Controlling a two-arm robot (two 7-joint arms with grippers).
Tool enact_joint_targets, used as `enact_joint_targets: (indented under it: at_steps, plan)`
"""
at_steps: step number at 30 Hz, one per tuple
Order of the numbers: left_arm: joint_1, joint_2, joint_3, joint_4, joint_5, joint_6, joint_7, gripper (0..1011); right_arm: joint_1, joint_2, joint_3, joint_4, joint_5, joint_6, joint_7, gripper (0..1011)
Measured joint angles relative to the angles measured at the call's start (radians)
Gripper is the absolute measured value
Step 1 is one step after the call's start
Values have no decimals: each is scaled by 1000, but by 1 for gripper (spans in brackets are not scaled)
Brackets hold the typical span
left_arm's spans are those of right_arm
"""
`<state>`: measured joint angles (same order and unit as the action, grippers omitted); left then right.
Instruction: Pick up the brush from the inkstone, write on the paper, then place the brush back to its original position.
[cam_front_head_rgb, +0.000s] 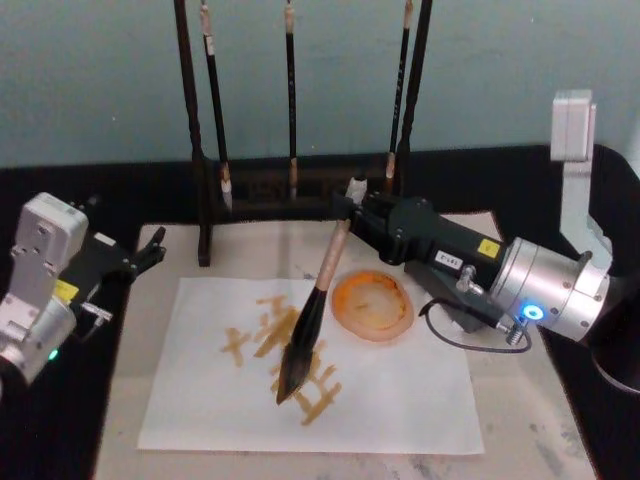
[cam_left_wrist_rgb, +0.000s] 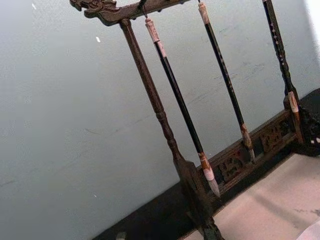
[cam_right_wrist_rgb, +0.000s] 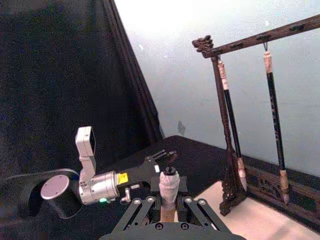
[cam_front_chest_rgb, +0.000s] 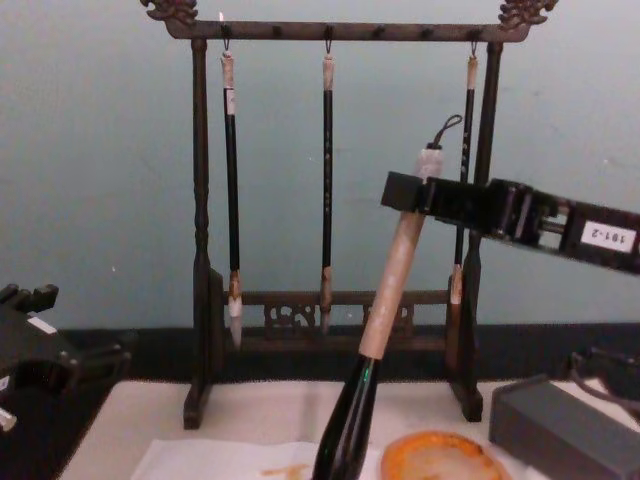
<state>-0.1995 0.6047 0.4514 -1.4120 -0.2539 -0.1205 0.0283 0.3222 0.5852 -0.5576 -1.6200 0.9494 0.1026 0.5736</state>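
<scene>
My right gripper (cam_front_head_rgb: 350, 207) is shut on the pale tan upper handle of the brush (cam_front_head_rgb: 310, 322), reaching in from the right. The brush leans down and to the left, and its dark bristle tip hangs above the paper (cam_front_head_rgb: 410, 390) and its orange-yellow strokes. The chest view shows the same hold, with the right gripper (cam_front_chest_rgb: 416, 196) near the top of the brush (cam_front_chest_rgb: 393, 275). The inkstone (cam_front_head_rgb: 373, 303), a round orange dish, sits on the paper just right of the brush and carries nothing. My left gripper (cam_front_head_rgb: 150, 250) is parked open at the table's left edge, away from the paper.
A dark wooden rack (cam_front_head_rgb: 205, 200) stands behind the paper with three thin brushes (cam_front_chest_rgb: 327, 160) hanging from it. The paper lies on a cream felt mat (cam_front_head_rgb: 520, 420). A grey box (cam_front_chest_rgb: 560, 430) sits right of the inkstone, under my right arm.
</scene>
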Motion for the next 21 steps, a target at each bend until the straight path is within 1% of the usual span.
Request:
enact_joint_targets:
  at_steps: [9,17,21]
  plan:
    - [0,0,0,0,0,0,0,1010,-2,-5,-3,9,-33,-19,-1,169]
    - [0,0,0,0,0,0,0,1010,-6,-11,7,26,-50,-22,-11,169]
    - [0,0,0,0,0,0,0,1010,-10,-14,11,32,-66,-29,-13,169]
